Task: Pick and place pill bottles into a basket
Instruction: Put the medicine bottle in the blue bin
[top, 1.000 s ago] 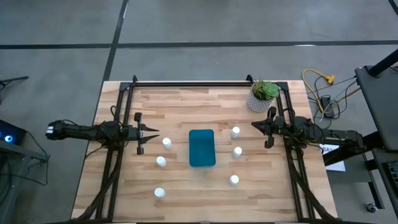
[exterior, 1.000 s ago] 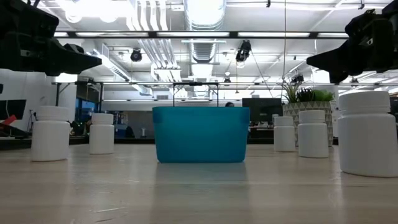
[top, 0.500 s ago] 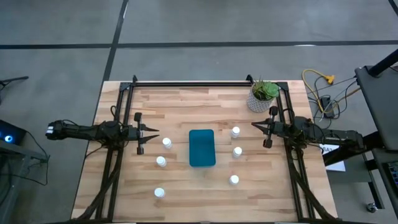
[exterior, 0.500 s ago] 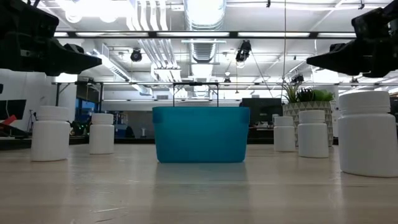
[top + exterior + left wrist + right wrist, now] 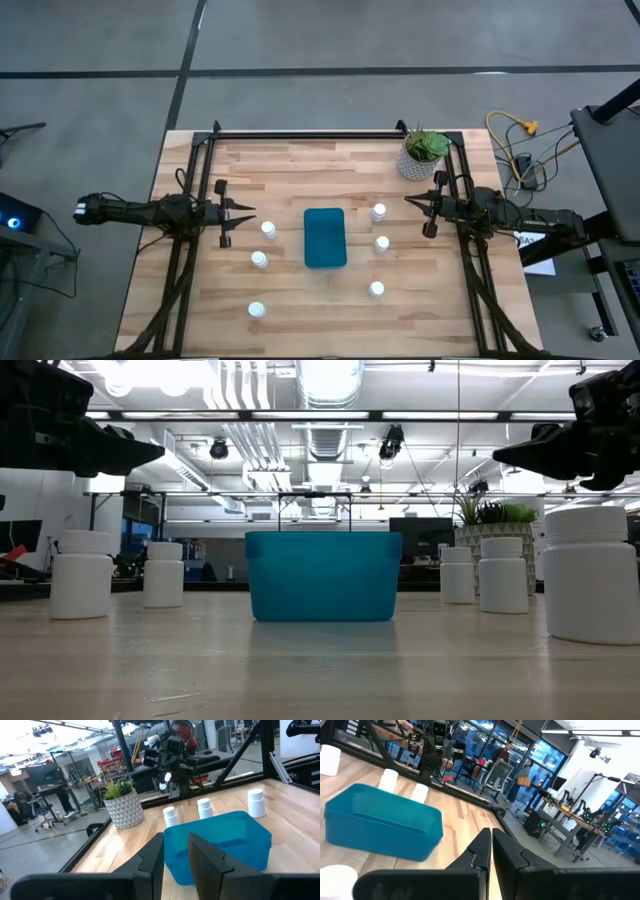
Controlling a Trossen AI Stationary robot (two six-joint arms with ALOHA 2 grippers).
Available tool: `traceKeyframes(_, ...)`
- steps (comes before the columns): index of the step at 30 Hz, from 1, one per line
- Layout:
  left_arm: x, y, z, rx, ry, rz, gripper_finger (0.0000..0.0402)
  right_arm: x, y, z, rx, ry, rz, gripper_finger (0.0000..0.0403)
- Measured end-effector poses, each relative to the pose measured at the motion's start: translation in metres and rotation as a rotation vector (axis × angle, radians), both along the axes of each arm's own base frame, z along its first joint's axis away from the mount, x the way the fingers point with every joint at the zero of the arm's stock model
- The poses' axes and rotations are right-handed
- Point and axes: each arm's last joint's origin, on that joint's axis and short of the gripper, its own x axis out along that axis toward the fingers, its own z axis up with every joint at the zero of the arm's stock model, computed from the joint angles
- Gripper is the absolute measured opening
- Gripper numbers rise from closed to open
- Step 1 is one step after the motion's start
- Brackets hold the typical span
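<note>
1. Six pill bottles stand on the table (image 5: 300,170): three left of the basket (image 5: 324,237), at (image 5: 268,229), (image 5: 259,260), (image 5: 256,310), and three right, at (image 5: 379,212), (image 5: 381,244), (image 5: 376,289).
2. One basket, teal, rectangular with rounded corners, sits mid-table; the bottles are white, round-capped.
3. The left tool (image 5: 248,214) and right tool (image 5: 409,201) hover outside the bottles, the left's fingers partly open, the right's together, holding nothing.
4. Only the low view shows the tools raised above bottle height; one plant pot (image 5: 420,154) occupies a far corner.

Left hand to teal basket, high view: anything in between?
Yes. In the high view one white pill bottle stands on the wood between the partly open left hand and the teal basket; otherwise bare table.
</note>
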Motion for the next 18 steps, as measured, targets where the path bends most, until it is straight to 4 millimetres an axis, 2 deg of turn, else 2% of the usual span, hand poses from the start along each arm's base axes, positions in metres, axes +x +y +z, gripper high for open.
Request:
traceKeyframes(8, 0.0000, 0.0000, 0.0005, 0.000, -0.006, -0.001, 0.0070, 0.0000, 0.0000, 0.0000, 0.011, -0.002, 0.001, 0.0009)
traceKeyframes(15, 0.0000, 0.0001, 0.0008, 0.114, 0.002, 0.001, 0.0070, 0.0000, 0.0000, 0.0001, 0.233, -0.048, 0.006, 0.0009)
traceKeyframes(18, 0.0000, 0.0005, 0.0012, 0.132, 0.000, 0.013, 0.0070, 0.0000, 0.0001, 0.0002, 0.258, -0.053, 0.007, 0.0008)
